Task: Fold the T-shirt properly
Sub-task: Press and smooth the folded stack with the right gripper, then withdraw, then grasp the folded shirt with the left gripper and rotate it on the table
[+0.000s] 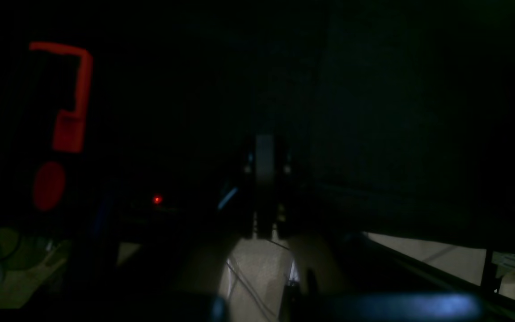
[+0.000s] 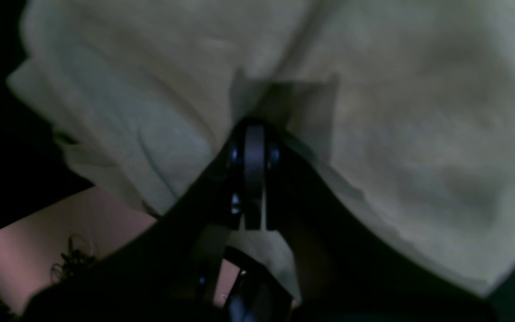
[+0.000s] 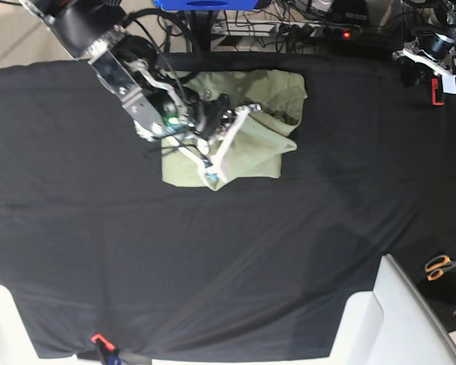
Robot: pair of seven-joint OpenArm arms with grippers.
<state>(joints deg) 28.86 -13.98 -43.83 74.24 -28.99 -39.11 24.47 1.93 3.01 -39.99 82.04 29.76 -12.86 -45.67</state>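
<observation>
The T-shirt (image 3: 266,114) lies on the black cloth (image 3: 228,251) that covers the bench. It sits toward the far side, a bit left of the middle. It is pale green and partly folded into a bunched, wrinkly shape.

The right arm reaches in from the far left corner. Its right gripper (image 3: 210,173) is over the middle of the shirt. In the right wrist view the right gripper (image 2: 254,134) has its jaws pressed tight together, and a bit of the T-shirt (image 2: 396,134) sticks up just past the tips. It looks like it is pinching the shirt there. The green cloth fills most of that view.

The left gripper (image 3: 435,55) is far off at the far right corner, well apart from the shirt, right at the edge of the bench. In the left wrist view the left gripper (image 1: 265,179) is very dark, but its jaws are closed together with nothing between them. A red clamp (image 1: 67,107) shows on the left in that view.

A pair of orange-handled scissors (image 3: 443,266) lies off the cloth at the right edge.
</observation>
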